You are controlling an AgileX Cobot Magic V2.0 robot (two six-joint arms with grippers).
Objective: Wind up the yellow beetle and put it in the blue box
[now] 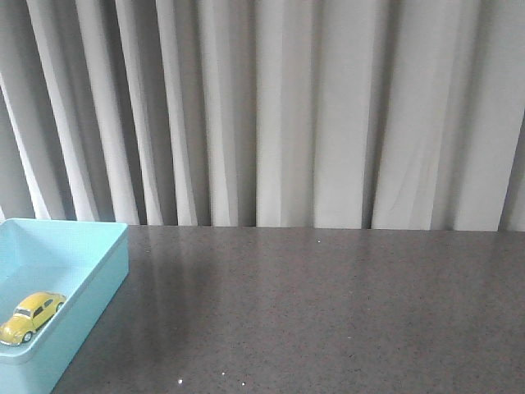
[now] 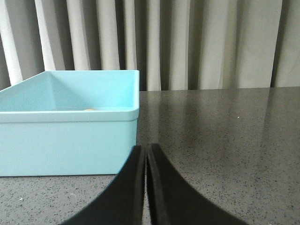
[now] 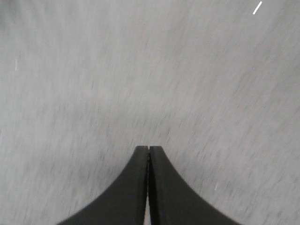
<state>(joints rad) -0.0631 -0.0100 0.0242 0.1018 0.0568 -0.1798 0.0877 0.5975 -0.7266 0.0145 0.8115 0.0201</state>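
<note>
Beetle: yellow beetle sits inside blue box, beyond the near wall.
Left claw: closed, empty, just outside box.
Right claw: closed, empty, over bare desk.

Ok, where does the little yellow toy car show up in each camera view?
Front view: small yellow toy car at lower left, inside the pale aqua plastic tray.
Left wrist view: only a sliver of yellow above the tray's near wall.
Right wrist view: not in it.
Shared landmark: the aqua tray.

Front view: faces forward over dark speckled tabletop toward pale pleated curtain.
Left wrist view: low, near large pale aqua plastic tray; shares tray, curtain with front.
Right wrist view: close above blurred tabletop.
</note>
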